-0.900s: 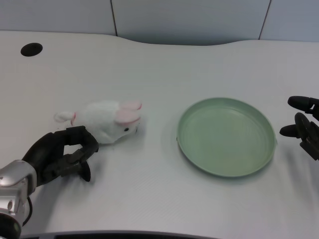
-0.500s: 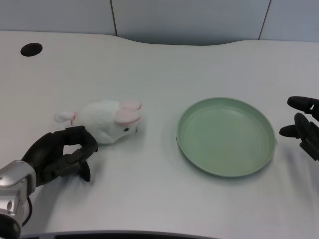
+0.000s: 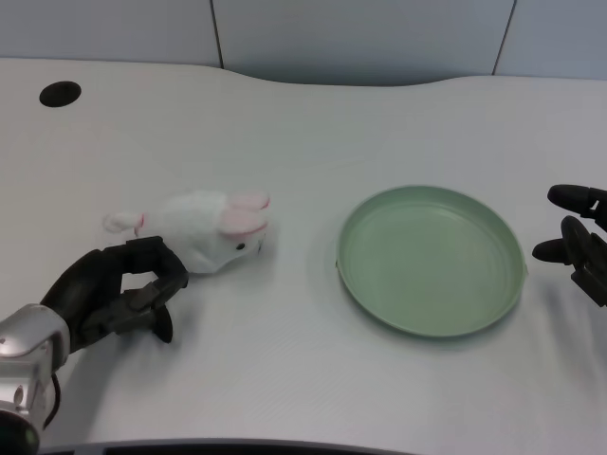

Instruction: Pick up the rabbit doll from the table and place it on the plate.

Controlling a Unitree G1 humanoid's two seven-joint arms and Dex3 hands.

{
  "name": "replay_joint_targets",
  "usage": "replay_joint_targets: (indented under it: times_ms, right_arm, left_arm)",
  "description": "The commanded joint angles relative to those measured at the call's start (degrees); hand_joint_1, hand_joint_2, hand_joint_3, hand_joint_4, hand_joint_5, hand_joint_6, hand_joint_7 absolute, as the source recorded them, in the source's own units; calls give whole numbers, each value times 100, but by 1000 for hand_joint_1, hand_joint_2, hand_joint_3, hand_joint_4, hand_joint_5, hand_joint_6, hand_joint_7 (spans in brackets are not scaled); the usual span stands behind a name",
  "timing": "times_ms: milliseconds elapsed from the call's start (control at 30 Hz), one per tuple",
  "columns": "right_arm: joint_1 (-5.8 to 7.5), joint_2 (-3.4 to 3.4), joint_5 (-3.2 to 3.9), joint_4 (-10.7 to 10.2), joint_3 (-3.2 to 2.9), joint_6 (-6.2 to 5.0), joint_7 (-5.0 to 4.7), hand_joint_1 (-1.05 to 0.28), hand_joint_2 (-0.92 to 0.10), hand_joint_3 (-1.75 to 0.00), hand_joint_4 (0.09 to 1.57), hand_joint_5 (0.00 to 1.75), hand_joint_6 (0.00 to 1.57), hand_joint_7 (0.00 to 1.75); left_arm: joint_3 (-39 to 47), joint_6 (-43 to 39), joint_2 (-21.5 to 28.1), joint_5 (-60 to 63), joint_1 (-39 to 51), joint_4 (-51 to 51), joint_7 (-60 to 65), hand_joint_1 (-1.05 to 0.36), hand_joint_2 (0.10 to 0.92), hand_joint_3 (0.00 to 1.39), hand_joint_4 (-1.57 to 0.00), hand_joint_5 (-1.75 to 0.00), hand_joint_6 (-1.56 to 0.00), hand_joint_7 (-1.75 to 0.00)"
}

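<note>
the left hand (image 3: pixel 119 289) sits low on the white surface (image 3: pixel 285 123) at the near left, its black fingers (image 3: pixel 156 265) curled inward around nothing, their tips just beside the rabbit doll (image 3: pixel 204 230), though actual contact cannot be made out. the rabbit doll lies on its side on the surface, pink ears pointing right, tail to the left. well to its right lies the green plate (image 3: pixel 432 261), holding nothing. a dark round hole (image 3: pixel 60 94) marks the far left corner.

Rabbit doll's (image 3: pixel 201 230) lower rear edge behind the left hand's (image 3: pixel 119 292) fingers.
</note>
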Motion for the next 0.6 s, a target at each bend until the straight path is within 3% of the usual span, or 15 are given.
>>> replay_joint_targets:
  times_ms: [33,133,233,367,467,500,600]
  right_arm:
    - [31,-52,16,3,-10,-86,-8,-294,-921,-527,327,1384,375,846]
    - [21,-51,-36,13,13,-106,-59,-305,-921,-506,318,1379,377,846]
    - [7,-51,10,34,2,-81,-29,-304,-921,-501,311,1371,374,838]
    - [-8,-55,20,28,4,-30,-41,-304,-921,-512,314,1372,374,837]
    - [-33,-44,-14,138,10,-186,-37,-304,-921,-511,326,1376,389,847]
    - [-40,-43,-15,171,10,-226,-28,-309,-921,-507,331,1376,392,849]
    - [-64,-54,-9,238,15,-241,-29,-309,-921,-503,332,1371,390,848]
  left_arm:
    - [55,-743,-31,47,302,-397,397,-545,921,486,-699,-1746,-480,-1717]
    - [29,-1351,-32,204,453,-772,788,-530,921,536,-640,-1746,-410,-1729]
    - [38,-1593,-6,248,467,-1010,952,-535,921,550,-608,-1746,-376,-1744]
    - [-111,-2404,174,811,397,-1082,1544,-507,921,599,-573,-1746,-358,-1746]
    - [-228,-2710,426,1178,159,-1154,1821,-508,921,556,-543,-1746,-328,-1721]
    - [-255,-2765,474,1256,110,-1150,1885,-516,921,520,-512,-1746,-350,-1627]
    - [-448,-2959,697,1813,-66,-1091,2327,-532,921,469,-464,-1685,-355,-1469]
